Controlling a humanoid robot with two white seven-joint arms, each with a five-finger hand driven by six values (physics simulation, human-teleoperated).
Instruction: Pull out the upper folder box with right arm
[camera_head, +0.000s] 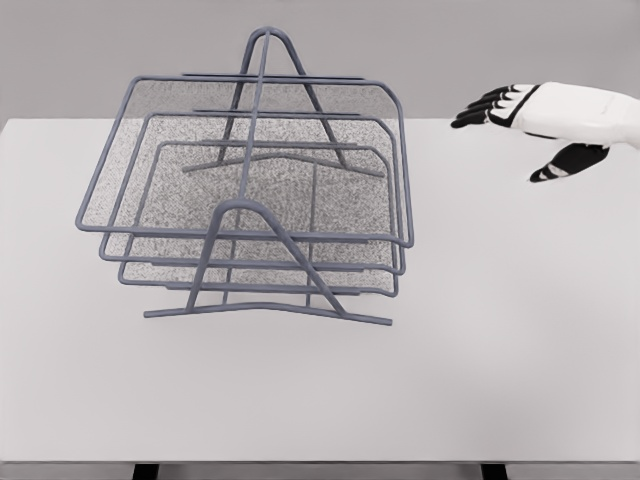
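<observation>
- We see the counter (500, 380), white and wide, filling most of the view; its far edge runs across the top and its near edge along the bottom.
- On the counter's left half stands the rack (262, 300), a grey-blue wire frame with an arched leg in front and another behind.
- The rack carries three mesh trays stacked in tiers; the top tray (160, 100) is the widest, with a rounded wire rim and a speckled mesh floor.
- The top tray sits level in the frame, directly over the two lower ones, its near rim running behind the front arch, just below its peak.
- Our right hand (520, 125) comes in from the right edge, near the counter's far side, well apart from the rack.
- Its dark fingers (480, 108) are spread and relaxed, pointing left, with the thumb lower; it holds nothing.
- Between hand and rack we see only bare counter, and the whole right half and near strip lie open.
</observation>
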